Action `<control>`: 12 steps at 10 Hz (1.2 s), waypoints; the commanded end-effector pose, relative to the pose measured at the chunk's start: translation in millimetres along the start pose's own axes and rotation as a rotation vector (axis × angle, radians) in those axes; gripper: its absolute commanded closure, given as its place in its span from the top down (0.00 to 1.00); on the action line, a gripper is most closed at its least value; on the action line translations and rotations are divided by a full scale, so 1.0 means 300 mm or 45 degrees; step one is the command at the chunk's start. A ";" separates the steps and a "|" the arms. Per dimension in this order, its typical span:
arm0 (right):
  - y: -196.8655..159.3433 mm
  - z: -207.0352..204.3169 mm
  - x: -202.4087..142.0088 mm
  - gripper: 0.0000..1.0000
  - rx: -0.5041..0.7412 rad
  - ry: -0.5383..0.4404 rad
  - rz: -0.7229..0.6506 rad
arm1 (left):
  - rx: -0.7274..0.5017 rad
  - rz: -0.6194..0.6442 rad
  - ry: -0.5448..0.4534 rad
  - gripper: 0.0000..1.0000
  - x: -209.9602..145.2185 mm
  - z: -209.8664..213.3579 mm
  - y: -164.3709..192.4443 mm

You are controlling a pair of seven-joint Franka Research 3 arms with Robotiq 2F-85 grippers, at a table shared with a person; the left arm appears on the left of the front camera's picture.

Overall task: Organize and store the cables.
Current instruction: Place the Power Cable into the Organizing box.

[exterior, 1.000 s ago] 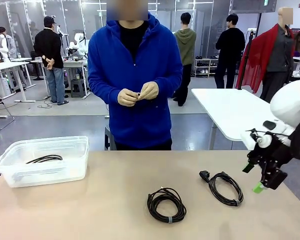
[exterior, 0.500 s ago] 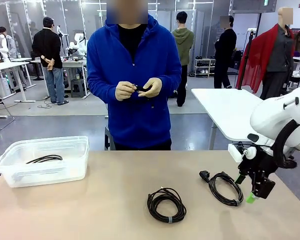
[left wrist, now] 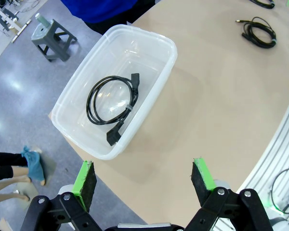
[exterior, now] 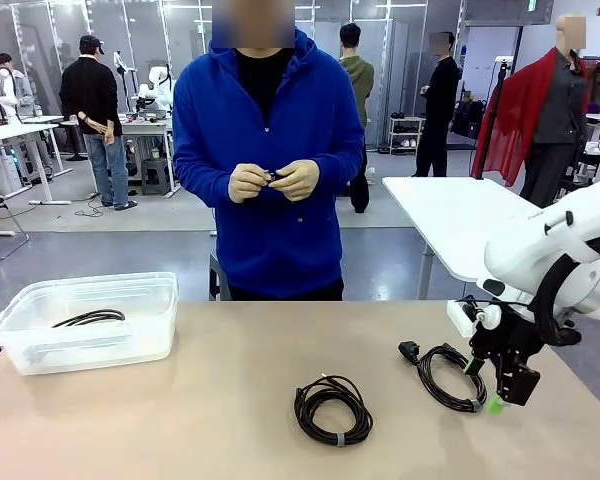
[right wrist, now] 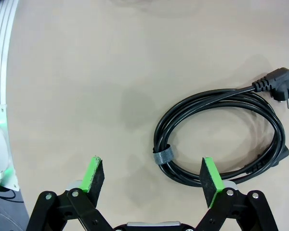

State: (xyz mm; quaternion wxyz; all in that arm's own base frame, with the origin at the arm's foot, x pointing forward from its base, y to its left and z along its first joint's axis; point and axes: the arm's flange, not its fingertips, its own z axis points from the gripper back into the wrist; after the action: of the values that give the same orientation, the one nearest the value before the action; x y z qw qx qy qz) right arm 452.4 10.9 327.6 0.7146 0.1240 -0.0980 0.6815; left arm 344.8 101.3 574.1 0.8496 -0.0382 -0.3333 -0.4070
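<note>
Cables on a shared tan table [exterior: 210, 420], shown from the front and from both wrists. Three black coils are visible. One, a coil with two plug ends [left wrist: 133, 96], lies flat on the floor of a clear plastic bin [exterior: 40, 345] at the robot's left end of the table. A banded coil [exterior: 332, 408] rests on the bare tabletop near the middle, toward the robot's side. A third coil [right wrist: 163, 155], with an angled mains plug, lies to the right of it and well apart from the bin, the plug at the end nearer the table's centre. Right gripper [exterior: 483, 385] hangs just above the third coil's right edge, fingers spread wide with nothing between them. In its wrist view the grey band [right wrist: 163, 155] on that coil lies ahead of the gap between the two green pads [right wrist: 211, 179], which are apart from the cord. Left gripper [left wrist: 143, 180] hovers high over the table edge beside the bin, fingers likewise wide apart and empty. Person's hands [exterior: 272, 182] are held together at chest height across the table, pinching a small dark object too small to identify.
</note>
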 end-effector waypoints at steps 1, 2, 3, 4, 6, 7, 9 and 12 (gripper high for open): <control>-0.011 -0.054 0.007 1.00 -0.034 0.067 0.019 | 0.016 0.013 0.013 1.00 0.003 0.002 -0.006; -0.008 -0.066 0.006 1.00 -0.027 0.076 0.049 | 0.016 0.013 0.013 1.00 0.003 0.002 -0.006; -0.003 -0.070 0.003 1.00 -0.020 0.073 0.085 | 0.016 0.013 0.013 1.00 0.003 0.002 -0.006; -0.003 -0.078 0.002 1.00 -0.013 0.077 0.103 | 0.016 0.013 0.013 1.00 0.003 0.002 -0.006; -0.005 -0.097 -0.001 1.00 0.008 0.099 0.120 | 0.016 0.013 0.013 1.00 0.003 0.002 -0.006; -0.008 -0.104 -0.003 1.00 0.021 0.090 0.111 | 0.016 0.013 0.013 1.00 0.003 0.002 -0.006; -0.011 -0.116 -0.009 1.00 0.060 0.093 0.117 | 0.016 0.013 0.013 1.00 0.003 0.002 -0.006; -0.013 -0.115 -0.012 0.77 0.046 0.101 0.143 | 0.016 0.013 0.013 1.00 0.003 0.002 -0.006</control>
State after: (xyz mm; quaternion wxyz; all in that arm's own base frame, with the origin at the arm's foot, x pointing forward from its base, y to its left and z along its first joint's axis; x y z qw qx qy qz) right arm 450.5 20.0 293.5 0.6881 0.1122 -0.0660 0.7138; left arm 344.8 101.2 574.1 0.8496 -0.0382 -0.3333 -0.4070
